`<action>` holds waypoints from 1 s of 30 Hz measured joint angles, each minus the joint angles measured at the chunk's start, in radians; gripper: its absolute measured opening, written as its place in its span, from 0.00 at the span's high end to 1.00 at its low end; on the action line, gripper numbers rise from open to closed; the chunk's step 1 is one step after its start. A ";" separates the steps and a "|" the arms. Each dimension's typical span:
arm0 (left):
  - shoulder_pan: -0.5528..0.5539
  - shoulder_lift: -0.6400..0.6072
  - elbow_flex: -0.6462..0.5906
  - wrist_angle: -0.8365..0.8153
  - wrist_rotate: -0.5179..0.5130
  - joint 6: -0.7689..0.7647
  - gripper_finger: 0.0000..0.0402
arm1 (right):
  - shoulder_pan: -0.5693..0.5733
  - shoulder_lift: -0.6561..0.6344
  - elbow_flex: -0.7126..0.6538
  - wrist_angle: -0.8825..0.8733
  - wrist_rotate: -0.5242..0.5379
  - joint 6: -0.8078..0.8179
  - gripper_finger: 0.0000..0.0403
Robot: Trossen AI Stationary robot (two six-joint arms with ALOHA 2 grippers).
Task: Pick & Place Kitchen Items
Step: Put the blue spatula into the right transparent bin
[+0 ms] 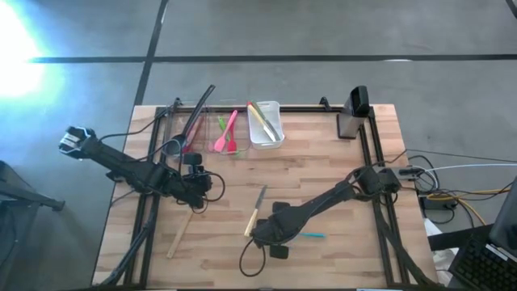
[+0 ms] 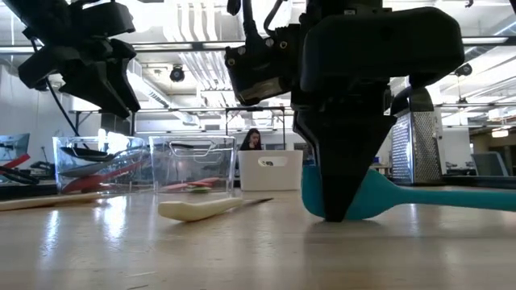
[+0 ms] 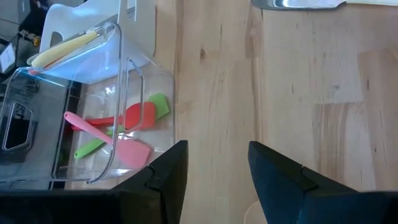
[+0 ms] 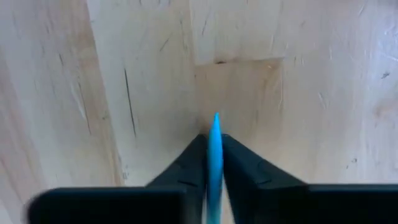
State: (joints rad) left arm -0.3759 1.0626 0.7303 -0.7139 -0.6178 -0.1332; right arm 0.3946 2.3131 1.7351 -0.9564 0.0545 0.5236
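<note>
Right gripper (image 4: 213, 146), fingers pinched shut on the thin edge of the teal spatula (image 2: 419, 197), sits low on the table (image 1: 339, 250) toward its near edge; such a narrow bite could let the blade twist or slip free on lifting. Left gripper (image 3: 214, 171) hangs part open and empty beside the clear bin (image 3: 93, 124). Bare wood between spatula and far-edge bins gives room, though the cream-handled knife (image 1: 256, 212) lies near.
</note>
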 joint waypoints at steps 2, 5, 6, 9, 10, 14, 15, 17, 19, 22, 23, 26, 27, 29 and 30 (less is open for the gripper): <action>0.000 0.000 0.000 0.001 0.000 -0.004 0.57 | 0.000 0.000 0.000 0.000 0.000 -0.004 0.95; 0.000 0.000 0.000 0.007 0.000 -0.008 0.57 | 0.000 0.000 0.000 -0.001 -0.002 0.001 0.96; 0.000 0.000 0.000 0.006 0.000 -0.011 0.57 | 0.000 -0.002 0.000 -0.002 -0.004 0.002 0.96; 0.000 0.000 0.000 0.006 0.000 -0.023 0.57 | 0.000 -0.018 0.006 -0.019 -0.006 0.005 0.97; 0.000 0.000 0.000 0.007 0.000 -0.028 0.57 | -0.001 -0.028 0.010 -0.026 -0.007 0.006 0.97; 0.000 0.000 0.000 0.027 0.002 -0.043 0.57 | -0.002 -0.078 0.006 -0.059 -0.002 0.008 0.97; 0.000 0.000 0.000 0.038 0.006 -0.043 0.57 | -0.004 -0.095 0.006 -0.055 0.001 0.013 0.97; 0.001 0.000 0.000 0.067 0.022 -0.039 0.57 | -0.004 -0.145 0.011 -0.042 0.009 0.019 0.97; 0.001 -0.001 -0.006 0.106 0.033 -0.022 0.57 | -0.003 -0.196 0.014 -0.039 0.015 0.020 0.97; 0.001 -0.001 -0.023 0.176 0.047 0.008 0.57 | -0.001 -0.256 0.013 -0.033 0.048 0.020 0.97; 0.001 -0.001 -0.029 0.207 0.056 0.016 0.57 | 0.000 -0.278 0.012 -0.031 0.063 0.022 0.97; 0.001 -0.001 -0.050 0.313 0.084 0.050 0.57 | -0.002 -0.371 0.014 -0.013 0.132 0.020 0.97; 0.001 -0.001 -0.061 0.361 0.090 0.063 0.57 | -0.002 -0.402 0.015 0.001 0.161 0.012 0.97; 0.001 -0.001 -0.091 0.492 0.119 0.095 0.57 | 0.000 -0.451 0.017 0.034 0.228 -0.017 0.97; 0.003 -0.001 -0.109 0.568 0.142 0.109 0.57 | 0.002 -0.472 0.016 0.053 0.262 -0.034 0.97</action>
State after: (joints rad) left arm -0.3734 1.0615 0.6217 -0.1459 -0.4758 -0.0242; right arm 0.3964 1.8407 1.7515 -0.9035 0.3168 0.4893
